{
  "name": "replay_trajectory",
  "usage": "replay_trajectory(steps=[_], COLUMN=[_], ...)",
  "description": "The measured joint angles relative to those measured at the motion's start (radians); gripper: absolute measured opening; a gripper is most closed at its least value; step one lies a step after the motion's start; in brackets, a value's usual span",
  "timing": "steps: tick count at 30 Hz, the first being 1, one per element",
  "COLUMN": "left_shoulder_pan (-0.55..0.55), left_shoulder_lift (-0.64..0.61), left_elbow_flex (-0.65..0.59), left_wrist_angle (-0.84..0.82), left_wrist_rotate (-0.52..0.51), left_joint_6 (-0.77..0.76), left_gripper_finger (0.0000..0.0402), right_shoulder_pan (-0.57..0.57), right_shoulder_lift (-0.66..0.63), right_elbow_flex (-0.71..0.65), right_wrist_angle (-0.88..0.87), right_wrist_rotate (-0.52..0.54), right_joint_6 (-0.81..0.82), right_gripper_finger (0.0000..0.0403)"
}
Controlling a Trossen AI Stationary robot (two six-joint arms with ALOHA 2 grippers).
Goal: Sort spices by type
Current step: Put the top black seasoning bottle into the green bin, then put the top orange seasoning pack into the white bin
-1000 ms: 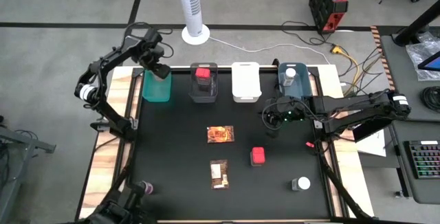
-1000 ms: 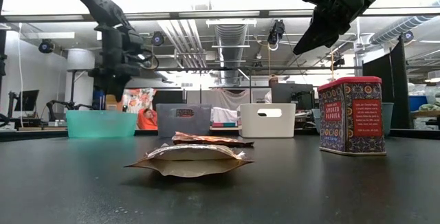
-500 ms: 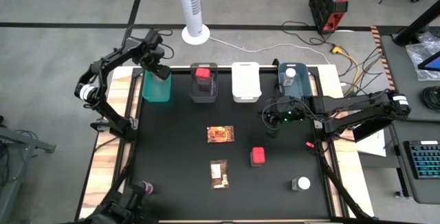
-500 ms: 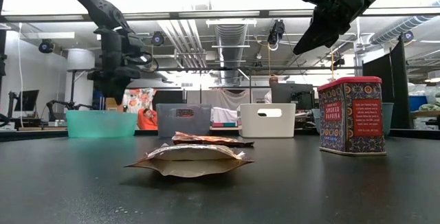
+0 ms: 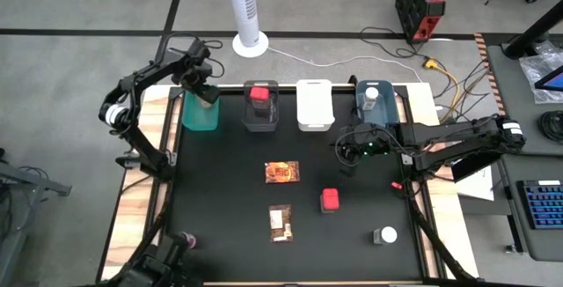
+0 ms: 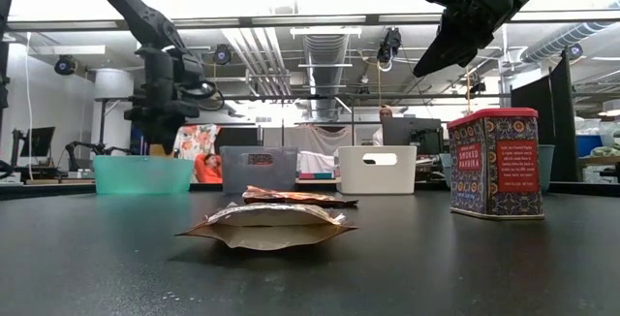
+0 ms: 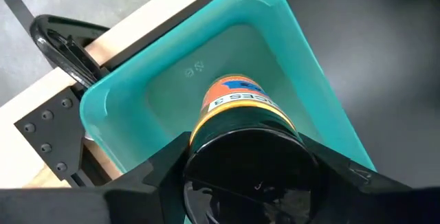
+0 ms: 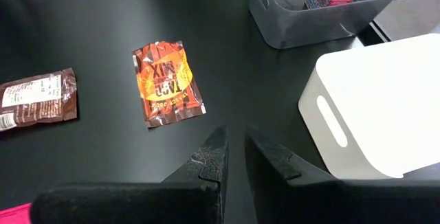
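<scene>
My left gripper (image 5: 203,91) is over the teal bin (image 5: 201,115) at the far left, shut on a dark-capped bottle with an orange label (image 7: 237,104). My right gripper (image 5: 343,164) hangs above the table near the blue bin (image 5: 370,115), shut and empty. One red tub (image 5: 259,94) stands in the grey bin, and the other (image 5: 330,200) stands on the table. Two orange-brown packets (image 5: 281,172) (image 5: 281,222) lie flat mid-table. One white-capped jar (image 5: 370,95) is in the blue bin, and another (image 5: 384,234) stands near right. A second dark-capped bottle (image 5: 186,240) is near left. My left gripper pinches the bottle at its black cap end (image 7: 251,176) between its two fingers (image 7: 161,172). It comes from above, pointing down. The bottle hangs upright below the fingers, its lower end down in the teal bin's opening (image 7: 206,59). I cannot tell whether it touches the bin's floor.
The four bins stand in a row along the far edge, with the white bin (image 5: 314,105) between the grey bin (image 5: 261,116) and the blue one. The black mat has open room between the packets, the tub and the jar.
My left gripper has gone down toward the teal bin with the bottle, still shut on it. My right arm has kept still.
</scene>
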Motion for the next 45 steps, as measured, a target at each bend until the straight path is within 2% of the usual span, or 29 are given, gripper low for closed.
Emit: replay_trajectory(steps=[7,12,16,26,39,45], left_shoulder_pan=[0.001,0.001,0.001,0.001,0.001,-0.037], left_shoulder_lift=[0.025,0.036,0.037,0.031,0.023,-0.039], left_elbow_flex=[0.0,0.001,0.001,0.03,0.269,0.326], left_wrist_angle=[0.01,0.018,0.022,-0.044,-0.257,-0.283], left_wrist_rotate=[-0.005,-0.009,-0.009,-0.008,-0.009,-0.009], left_joint_6=[0.006,0.007,0.007,0.005,-0.014,-0.054], left_gripper_finger=[0.0197,0.0259,0.0283,0.0289,0.029,0.029], right_shoulder_pan=[0.0,0.0,0.0,0.0,0.0,0.0], right_shoulder_lift=[0.0,0.0,0.0,0.0,0.0,0.0], right_elbow_flex=[0.0,0.0,0.0,0.0,0.0,0.0], right_wrist_angle=[0.0,0.0,0.0,0.0,0.0,0.001], right_wrist_rotate=[0.0,0.0,0.0,0.0,0.0,0.001], right_joint_6=[0.0,0.0,0.0,0.0,0.0,0.0], right_gripper_finger=[0.0038,0.0038,0.0038,0.0038,0.0038,0.0038])
